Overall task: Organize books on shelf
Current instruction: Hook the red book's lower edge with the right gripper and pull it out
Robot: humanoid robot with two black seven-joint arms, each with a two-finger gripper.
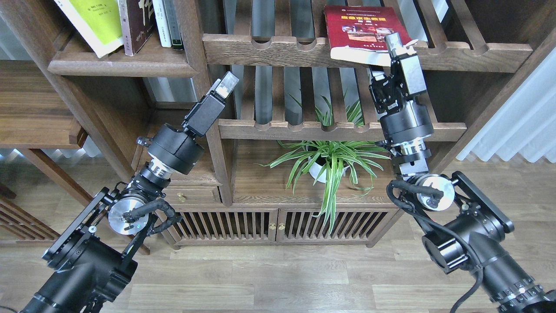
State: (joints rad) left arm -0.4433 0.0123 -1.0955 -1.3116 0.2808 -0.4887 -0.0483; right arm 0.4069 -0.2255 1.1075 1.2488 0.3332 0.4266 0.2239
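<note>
Right gripper (402, 43) is up at the red book's (362, 32) lower corner on the slatted rack (282, 50), though whether its jaws are clamped on it is unclear, while the left gripper (226, 84) waits, jaw state unclear.

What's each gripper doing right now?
Left gripper: holds nothing; open or shut cannot be told.
Right gripper: at the red book; grip cannot be told.
</note>
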